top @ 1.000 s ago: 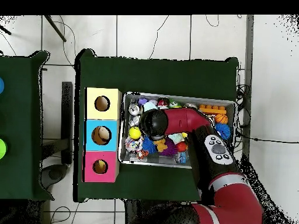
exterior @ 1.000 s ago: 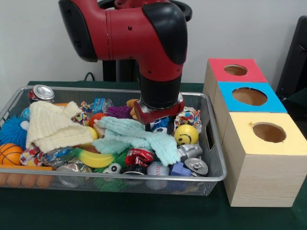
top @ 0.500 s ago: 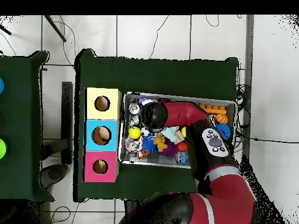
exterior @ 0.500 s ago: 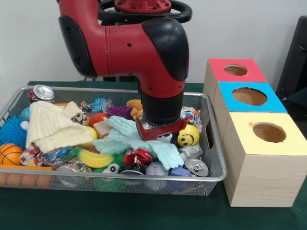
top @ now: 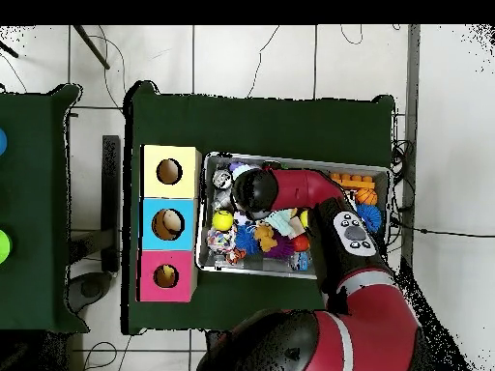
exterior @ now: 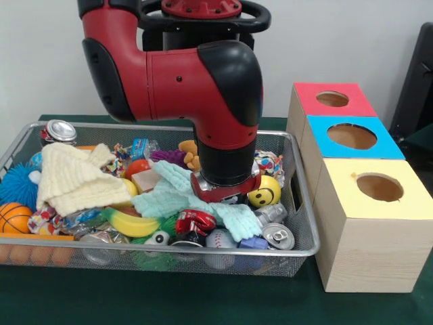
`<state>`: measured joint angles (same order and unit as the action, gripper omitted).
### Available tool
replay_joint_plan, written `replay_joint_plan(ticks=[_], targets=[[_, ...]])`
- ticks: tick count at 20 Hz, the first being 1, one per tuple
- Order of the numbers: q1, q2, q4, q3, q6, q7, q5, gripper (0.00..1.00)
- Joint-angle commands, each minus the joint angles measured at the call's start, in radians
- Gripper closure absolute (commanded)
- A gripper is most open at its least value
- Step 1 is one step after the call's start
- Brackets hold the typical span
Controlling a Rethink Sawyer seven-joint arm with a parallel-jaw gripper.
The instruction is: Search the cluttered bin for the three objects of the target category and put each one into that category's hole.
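My gripper [exterior: 226, 197] is pushed down into the clutter of the wire bin [exterior: 169, 252], right of its middle. It sits on the mint green cloth [exterior: 169, 196], and the thick black wrist hides its tip. A yellow smiley ball [exterior: 266, 191] touches it on the right. A crushed red can [exterior: 195, 221] lies just in front, and a crushed silver can [exterior: 276, 235] sits at the front right corner. In the overhead view the arm's wrist [top: 253, 191] covers the bin's end nearest the boxes.
A row of hole boxes stands beside the bin: red [exterior: 331, 99], blue [exterior: 352, 137], yellow [exterior: 379, 187]. The bin also holds a cream cloth [exterior: 71, 176], a banana [exterior: 132, 225], a basketball [exterior: 13, 217], a blue spiky ball [exterior: 17, 186], a baseball [exterior: 222, 238] and an upright can [exterior: 59, 131].
The arm has come toward the bin's front and sunk lower into the pile. The mint cloth is pressed and bunched under it, and the smiley ball is now partly hidden.
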<state>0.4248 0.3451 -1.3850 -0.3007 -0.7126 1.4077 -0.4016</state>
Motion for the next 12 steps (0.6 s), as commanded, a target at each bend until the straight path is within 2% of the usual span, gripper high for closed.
replay_joint_plan(ticks=[1,5,7,10,12], targets=[[0.017,-0.118,0.049,-0.015,0.221,0.144,-0.01,1.0],[0.006,-0.034,-0.001,-0.006,0.171,0.164,0.009,1.0],[0.004,0.027,-0.017,-0.01,0.098,0.148,0.03,1.0],[-0.01,0.166,-0.058,-0.001,-0.042,0.137,0.069,1.0],[-0.026,0.232,-0.068,0.014,-0.106,0.139,0.086,1.0]])
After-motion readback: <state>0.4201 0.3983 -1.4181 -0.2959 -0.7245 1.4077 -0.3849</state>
